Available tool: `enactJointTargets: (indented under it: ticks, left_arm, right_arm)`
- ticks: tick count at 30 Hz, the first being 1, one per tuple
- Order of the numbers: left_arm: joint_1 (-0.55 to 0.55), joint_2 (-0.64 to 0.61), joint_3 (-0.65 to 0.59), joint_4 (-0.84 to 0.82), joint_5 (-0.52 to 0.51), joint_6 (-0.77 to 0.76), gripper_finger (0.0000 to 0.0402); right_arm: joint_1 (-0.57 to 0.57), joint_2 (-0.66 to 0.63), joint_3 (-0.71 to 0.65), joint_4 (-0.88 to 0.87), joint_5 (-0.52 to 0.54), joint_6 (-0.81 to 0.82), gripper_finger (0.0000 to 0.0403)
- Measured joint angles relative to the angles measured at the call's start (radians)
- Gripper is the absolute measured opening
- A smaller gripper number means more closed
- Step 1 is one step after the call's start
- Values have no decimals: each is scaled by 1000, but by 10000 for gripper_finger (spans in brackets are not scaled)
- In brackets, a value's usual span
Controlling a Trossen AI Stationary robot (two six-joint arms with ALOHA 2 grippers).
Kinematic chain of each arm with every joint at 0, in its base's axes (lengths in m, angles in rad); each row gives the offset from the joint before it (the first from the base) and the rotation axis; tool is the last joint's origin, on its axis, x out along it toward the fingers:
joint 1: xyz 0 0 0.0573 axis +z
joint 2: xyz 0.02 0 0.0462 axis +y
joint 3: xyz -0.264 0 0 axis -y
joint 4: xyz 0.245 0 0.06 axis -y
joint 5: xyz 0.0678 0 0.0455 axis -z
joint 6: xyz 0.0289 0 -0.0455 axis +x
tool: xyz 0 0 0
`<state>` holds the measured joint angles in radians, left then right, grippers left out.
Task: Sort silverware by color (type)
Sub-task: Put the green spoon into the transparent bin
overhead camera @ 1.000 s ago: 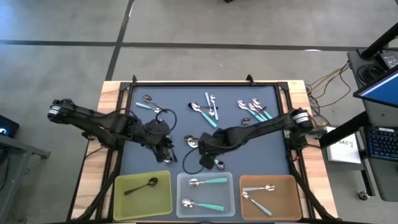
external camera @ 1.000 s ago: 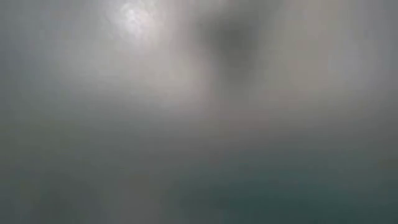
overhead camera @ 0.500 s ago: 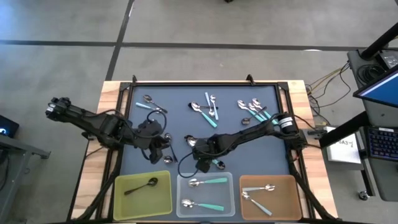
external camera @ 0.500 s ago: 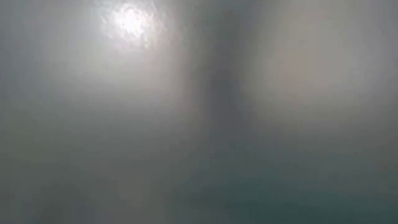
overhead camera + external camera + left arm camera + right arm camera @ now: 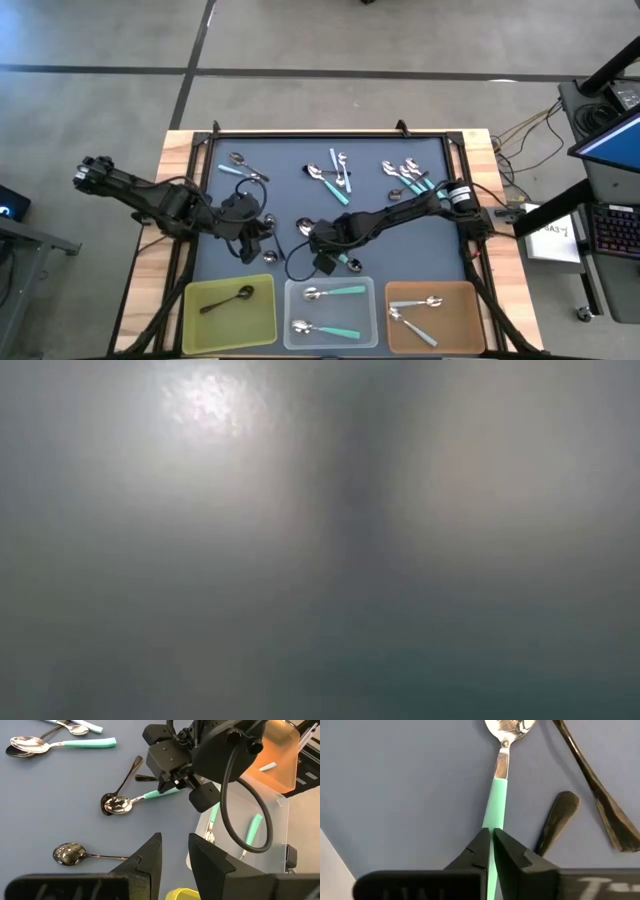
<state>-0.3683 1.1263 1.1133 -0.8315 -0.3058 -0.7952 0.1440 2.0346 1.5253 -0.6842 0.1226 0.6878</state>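
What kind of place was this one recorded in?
Probably a lab or workshop, not a home: bare concrete floor with seam lines, a wooden table carrying the robot rig, loose cables and a keyboard beside it.

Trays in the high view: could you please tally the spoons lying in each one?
In the yellow tray: 1 dark spoon
In the clear tray: 2 teal spoons
In the orange tray: 2 light-blue spoons
Total: 5

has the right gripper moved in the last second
Yes. The right gripper has moved down toward the table and shut on the teal spoon.
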Motion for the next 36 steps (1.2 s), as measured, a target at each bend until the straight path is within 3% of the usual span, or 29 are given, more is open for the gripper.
enactJointTargets:
  ticks: [8,18,22,28,36]
  left_arm:
    - [-24,0,0,0,0,-17,78]
    - [-44,0,0,0,0,-52,78]
    - [-44,0,0,0,1,-54,78]
    - [-46,0,0,-1,0,-54,78]
    - [-57,0,-1,-1,-1,-66,78]
  right_arm:
    - [-1,0,-2,19,-19,4,18]
    - [-1,2,-3,24,-19,-7,104]
    - [-7,10,-7,29,22,-7,120]
    - [-14,43,-6,22,55,-7,103]
    - [-12,64,-6,15,33,0,40]
